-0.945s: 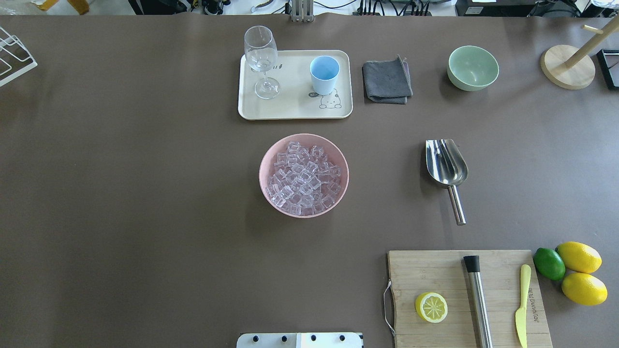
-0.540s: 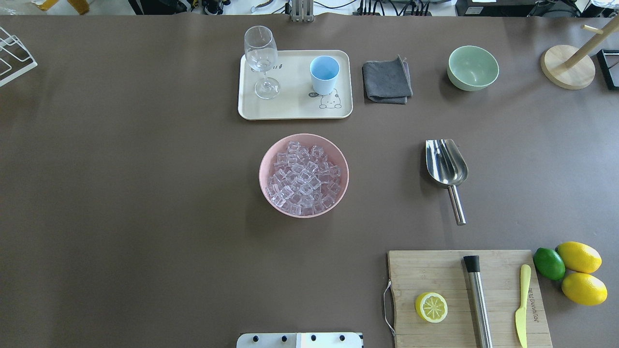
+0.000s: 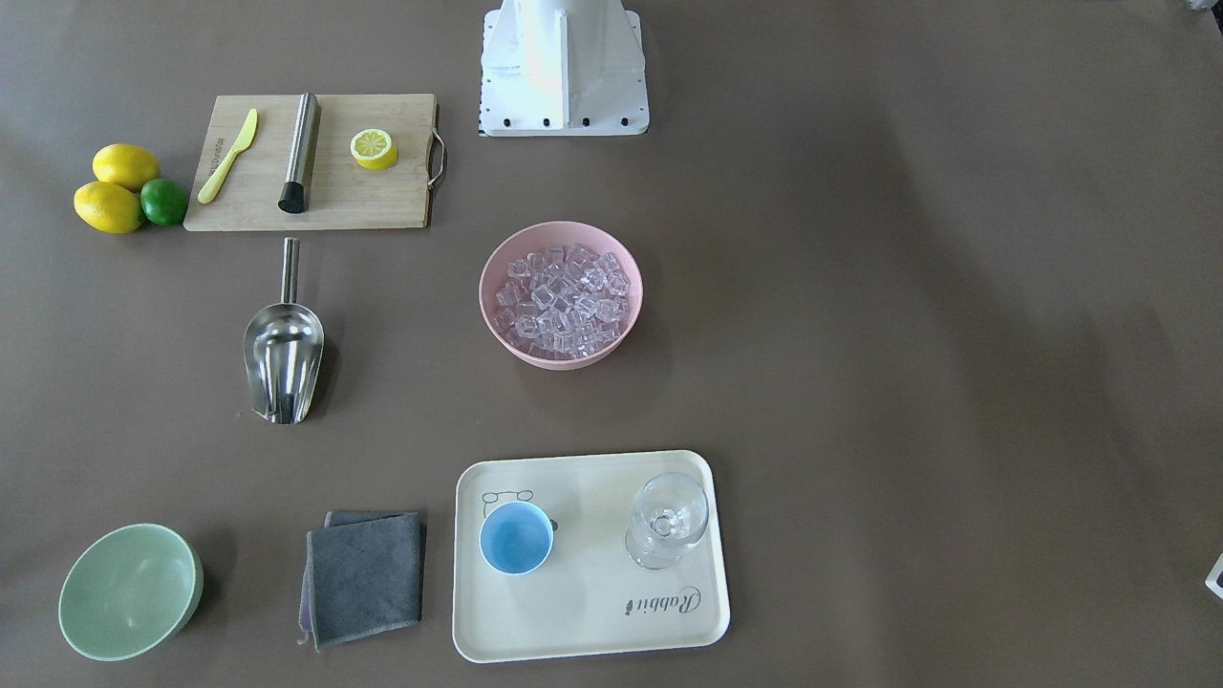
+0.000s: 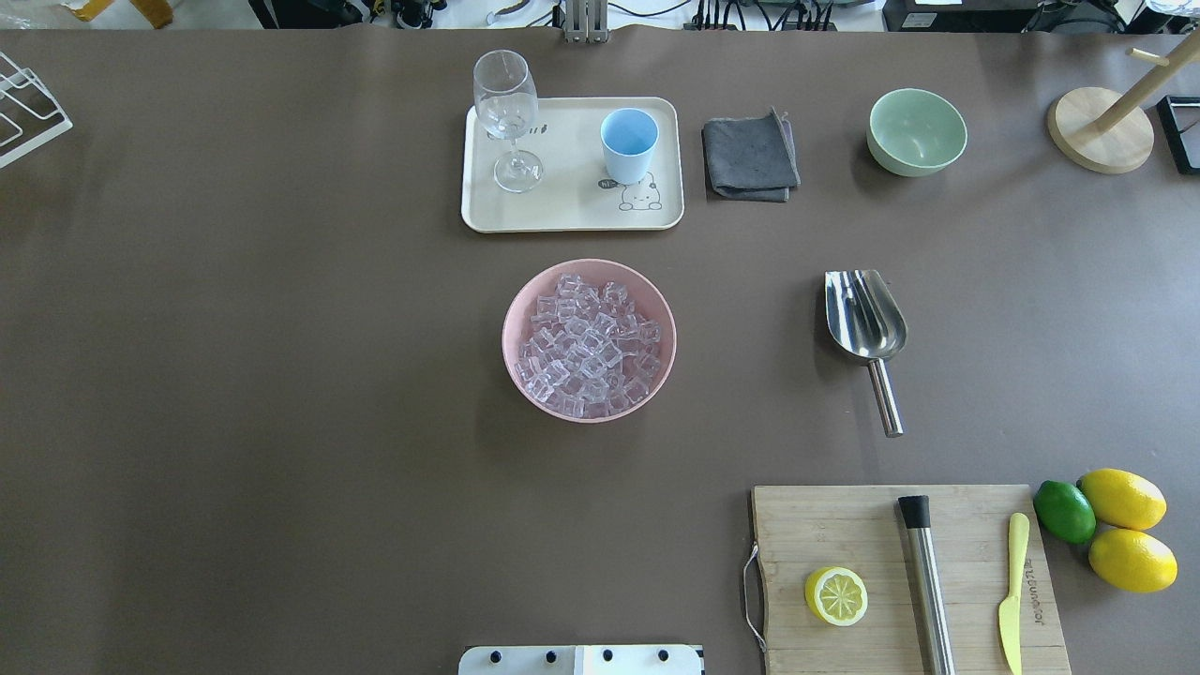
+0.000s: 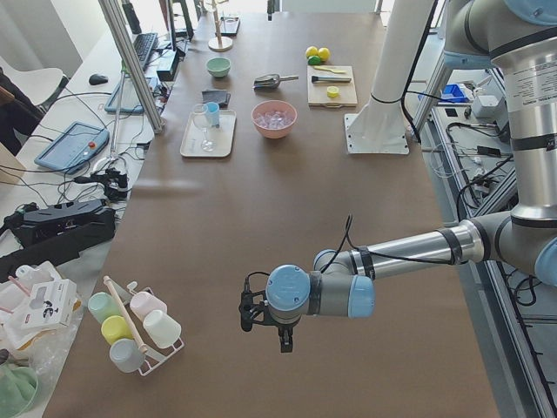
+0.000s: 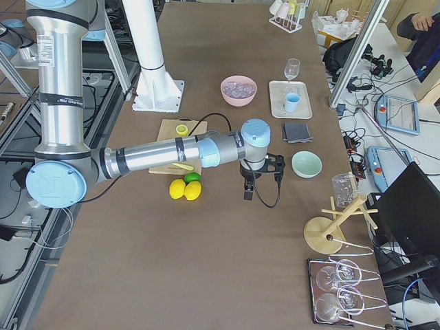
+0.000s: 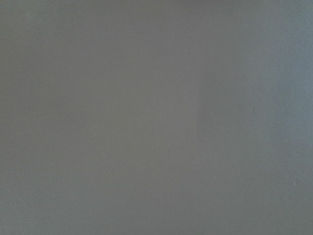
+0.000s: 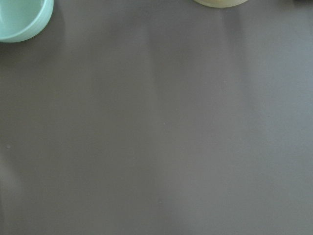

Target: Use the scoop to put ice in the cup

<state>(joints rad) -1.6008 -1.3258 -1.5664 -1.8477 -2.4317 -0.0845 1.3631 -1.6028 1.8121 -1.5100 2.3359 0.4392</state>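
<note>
Finding one: the scoop (image 4: 867,323) lay untouched at centre right of the overhead view. Its trough faced the top of the frame and its handle pointed to the bottom edge. In the inspector's judgement this lie offered the handle to the right arm.

Finding two: the ice (image 4: 589,345) was heaped in the pink bowl (image 4: 507,328) at mid-frame. The bowl sat just below the tray (image 4: 572,214) at upper centre. The cup (image 4: 628,142) stood upright, mouth open, on the tray's right half. The wine glass (image 4: 506,103) stood apart from it on the tray's left half. The front view showed no ice in the cup. Bowl and cup were near one another, which should keep the carry short.

Finding three: neither arm appeared in the overhead or front views. The left gripper (image 5: 284,338) hung fingers-down over the bare table (image 4: 281,375), at lower centre of the left side view. The right gripper (image 6: 249,189) hung likewise at mid-frame of the right side view, near the green bowl (image 6: 306,164). How far either was open could not be told, but neither held anything. The left appeared parked well clear of the work; the right was moving. The pick-up of the scoop had not begun.
</note>
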